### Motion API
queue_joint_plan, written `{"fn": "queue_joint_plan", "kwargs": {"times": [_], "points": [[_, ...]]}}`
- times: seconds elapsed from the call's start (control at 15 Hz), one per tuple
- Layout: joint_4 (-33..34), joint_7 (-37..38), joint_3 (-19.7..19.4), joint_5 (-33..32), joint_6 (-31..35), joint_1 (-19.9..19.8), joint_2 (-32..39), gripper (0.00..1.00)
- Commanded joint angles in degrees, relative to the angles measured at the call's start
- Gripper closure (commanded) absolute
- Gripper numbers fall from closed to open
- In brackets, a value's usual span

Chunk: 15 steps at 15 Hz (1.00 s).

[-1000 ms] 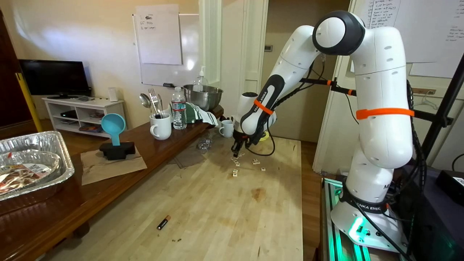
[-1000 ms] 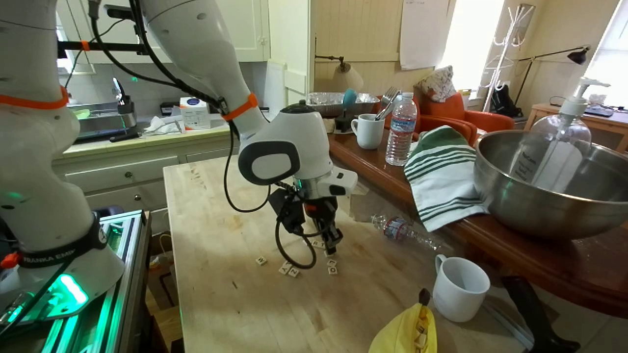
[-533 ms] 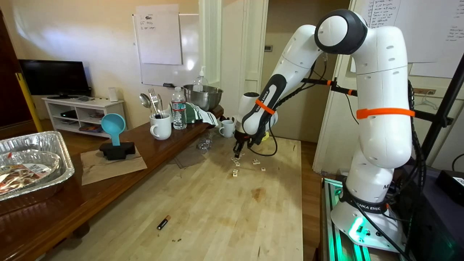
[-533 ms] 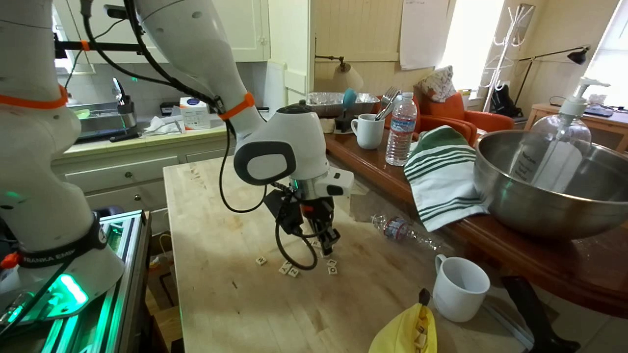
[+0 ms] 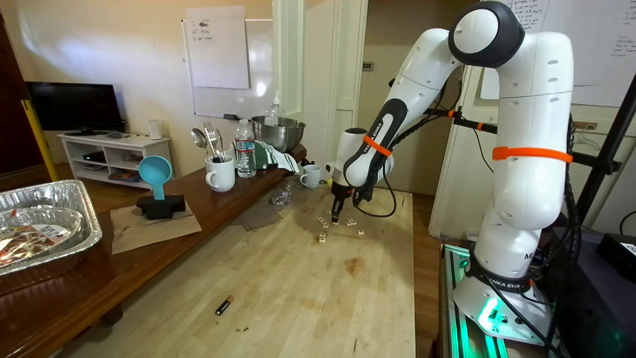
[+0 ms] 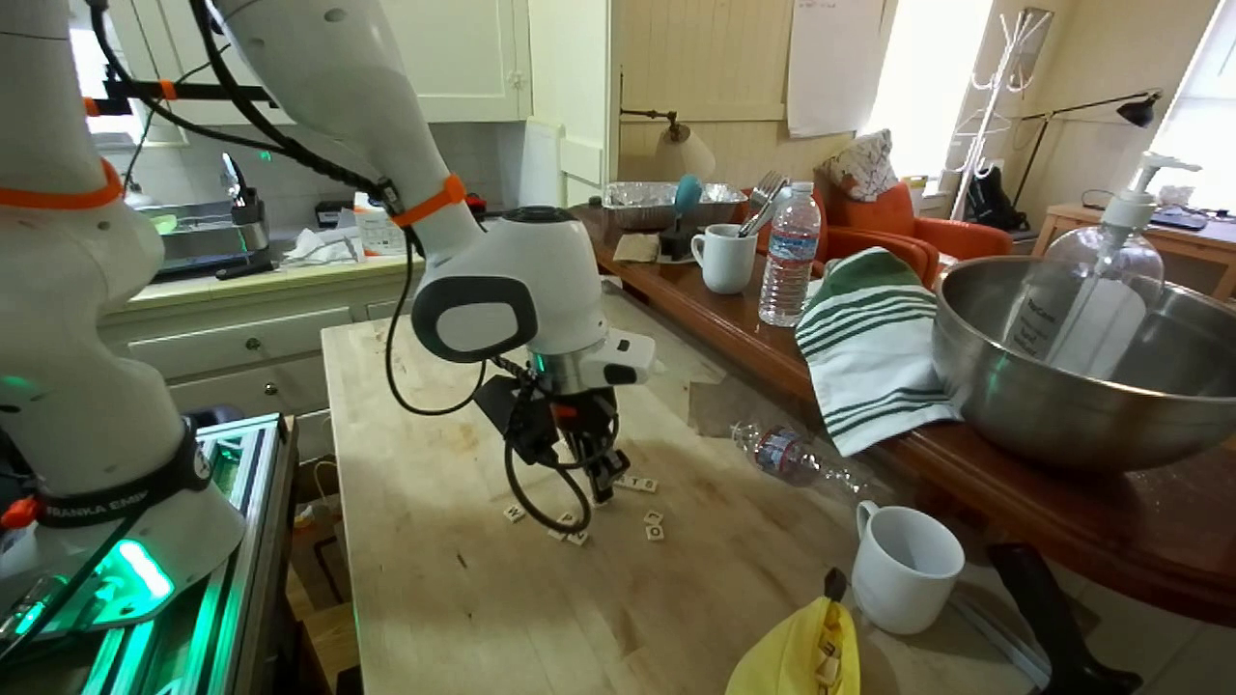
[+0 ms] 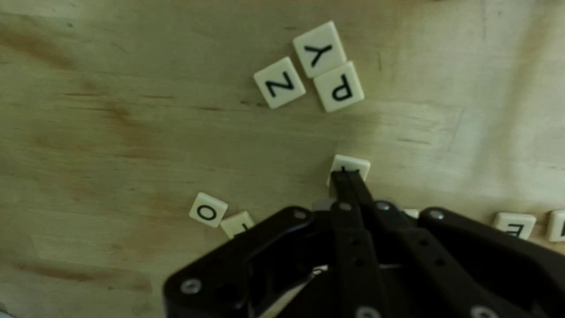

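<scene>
In an exterior view, dark wood counter ran along the left edge of the worktop, brown wood floor past its right edge. Also in an exterior view: kitchen drawers behind the far-left corner, orange armchairs and blown-out window beyond the right edge.

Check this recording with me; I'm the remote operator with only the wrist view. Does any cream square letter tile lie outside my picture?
Observer: Yes. In an exterior view, a cream square letter tile marked W lies by itself.
Operator: Anything else I can't see?
Observer: A copper-and-black cylindrical metal battery lies on the pale wooden table.
Operator: And how am I angled, seen from outside?
Observer: In both exterior views, the black two-fingered hand points downward.
</scene>
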Motion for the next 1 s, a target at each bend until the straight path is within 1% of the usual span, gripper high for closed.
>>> {"fn": "queue_joint_plan", "kwargs": {"times": [0.0,0.53,0.67,0.93], "points": [[-4.5,-3.3,1.7,1.1,1.7,-0.4,-0.6,1.00],[-2.8,-4.0,3.6,1.0,2.4,1.6,1.0,1.00],[-2.6,-4.5,4.7,1.7,2.4,1.7,1.2,1.00],[-2.0,-4.4,5.7,1.2,3.3,2.1,1.9,1.00]]}}
